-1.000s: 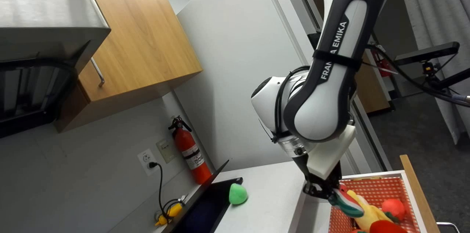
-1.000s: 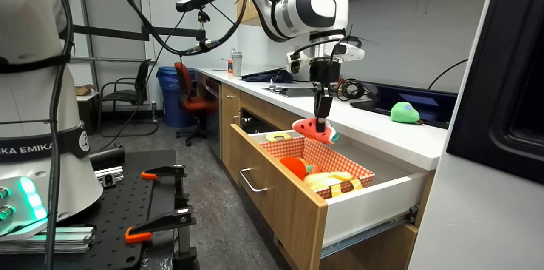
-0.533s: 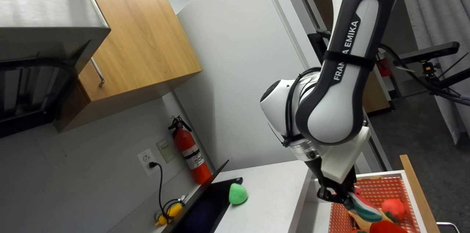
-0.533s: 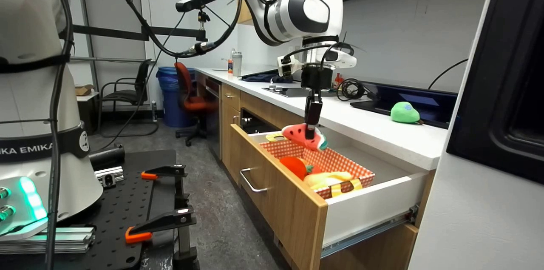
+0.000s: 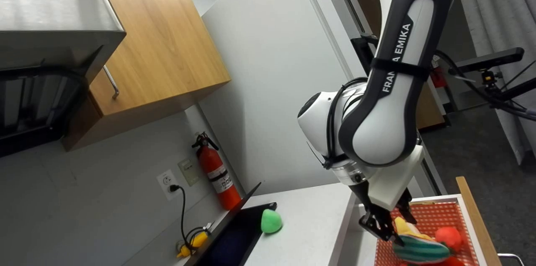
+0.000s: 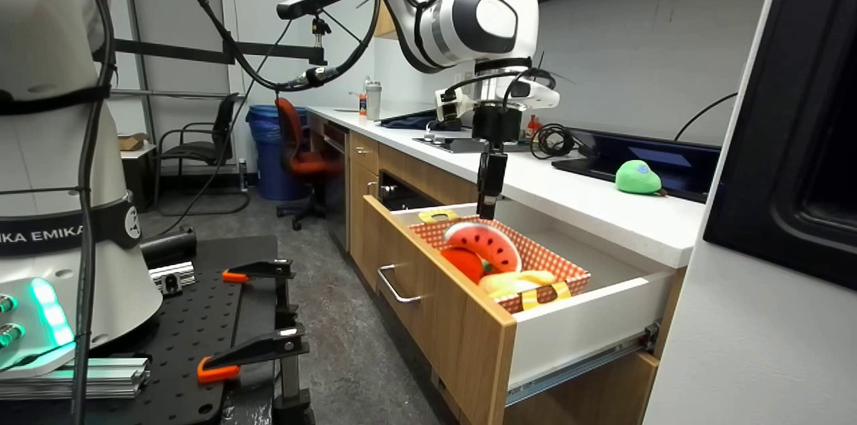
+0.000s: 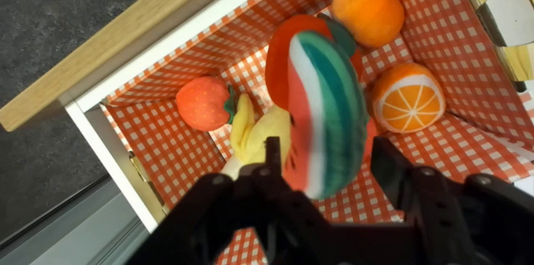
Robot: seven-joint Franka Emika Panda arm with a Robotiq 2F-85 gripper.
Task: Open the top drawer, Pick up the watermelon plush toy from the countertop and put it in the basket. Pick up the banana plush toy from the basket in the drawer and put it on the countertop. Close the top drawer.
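While the end effector (image 7: 323,150) hangs over the basket (image 7: 446,33), its 2 jaws stand spread, 1 to each side of the watermelon plush toy (image 7: 329,127) in the wrist view. Toy is inside the basket, overlapping a red plush (image 7: 278,64); contact between them cannot be told. Banana plush toy (image 7: 267,133): also in the basket. Top drawer (image 6: 458,328): open, around the basket. Table (image 5: 303,218): higher than the basket, green plush (image 5: 271,221) on it.
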